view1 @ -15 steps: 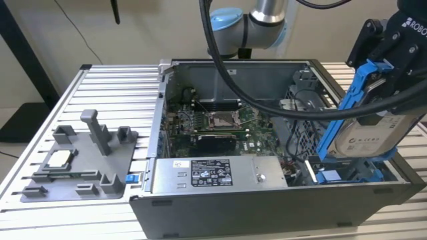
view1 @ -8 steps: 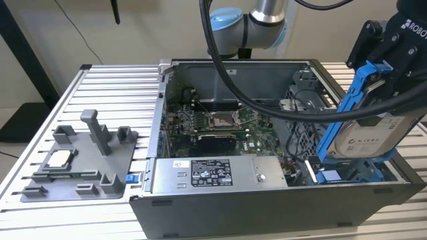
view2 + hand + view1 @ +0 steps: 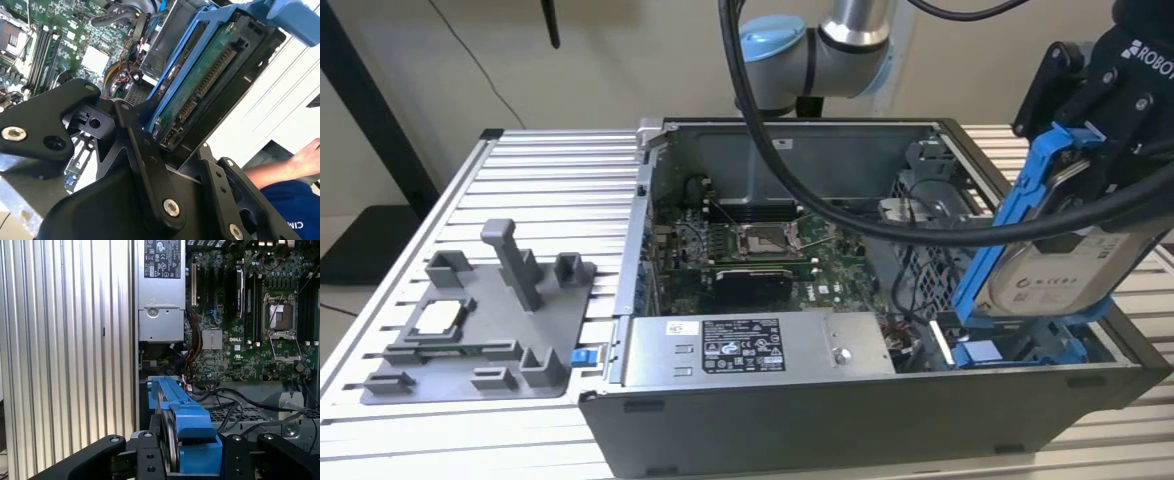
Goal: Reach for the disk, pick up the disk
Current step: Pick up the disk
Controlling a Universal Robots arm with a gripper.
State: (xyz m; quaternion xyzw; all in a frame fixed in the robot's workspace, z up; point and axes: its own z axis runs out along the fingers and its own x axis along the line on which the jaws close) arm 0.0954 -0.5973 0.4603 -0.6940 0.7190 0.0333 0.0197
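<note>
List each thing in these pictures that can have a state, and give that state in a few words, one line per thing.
disk: upright in its blue frame, gripped and lifted above the case's drive bay.
gripper: shut on the disk.
computer case: side panel off, motherboard exposed.
processor socket: no cooler fitted.
grey fixture tray: flat on the table, a small square chip lying in it.

Disk (image 3: 1047, 270) clamped between the fingers (image 3: 245, 455), tilted, above open computer case (image 3: 761, 440). Motherboard (image 3: 240, 330) inside the case, below fingers. Case stands on bench (image 3: 547, 180).
</note>
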